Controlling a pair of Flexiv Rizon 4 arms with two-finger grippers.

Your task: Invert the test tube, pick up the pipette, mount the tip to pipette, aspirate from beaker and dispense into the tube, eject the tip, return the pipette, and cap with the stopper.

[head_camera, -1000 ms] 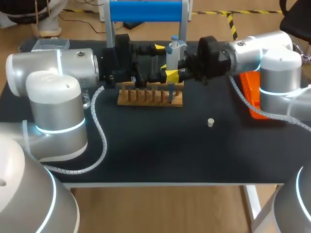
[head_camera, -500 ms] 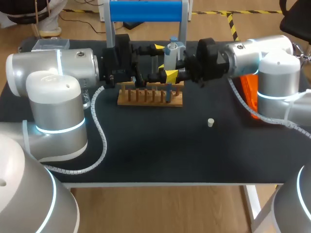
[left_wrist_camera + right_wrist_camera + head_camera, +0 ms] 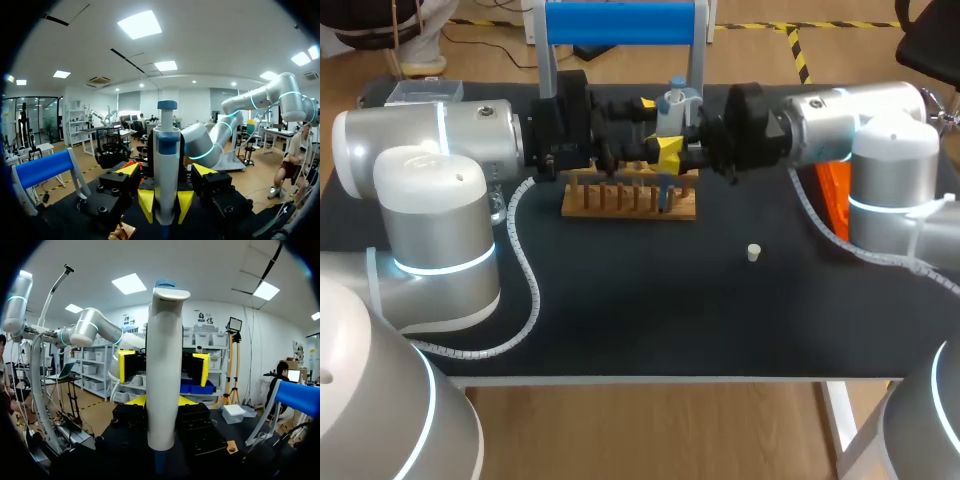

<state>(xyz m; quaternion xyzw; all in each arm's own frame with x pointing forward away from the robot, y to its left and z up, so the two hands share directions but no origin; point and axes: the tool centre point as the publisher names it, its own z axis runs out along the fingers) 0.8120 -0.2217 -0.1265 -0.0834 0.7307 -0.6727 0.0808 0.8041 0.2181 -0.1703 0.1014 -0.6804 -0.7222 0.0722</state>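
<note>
A white pipette (image 3: 675, 103) with a blue top stands upright above the wooden rack (image 3: 620, 203), between my two arms. My right gripper (image 3: 161, 401) is shut on its lower body; the left wrist view shows those fingertips (image 3: 145, 205) pressed against both sides. My left gripper (image 3: 166, 170) is higher up, open, its yellow fingertips (image 3: 127, 365) on either side of the pipette (image 3: 161, 365) with gaps. The small white stopper (image 3: 753, 252) lies on the black table, right of the rack. I cannot make out the test tube or beaker.
A stand with a blue bar (image 3: 620, 22) rises behind the rack. An orange box (image 3: 832, 190) sits at the right, partly behind my right arm. A clear box (image 3: 420, 92) is at the back left. My left arm's cable (image 3: 525, 270) trails over the table.
My left gripper's fingers have come in from wide open toward the pipette. The right arm has carried the pipette slightly to the left, still gripping it.
</note>
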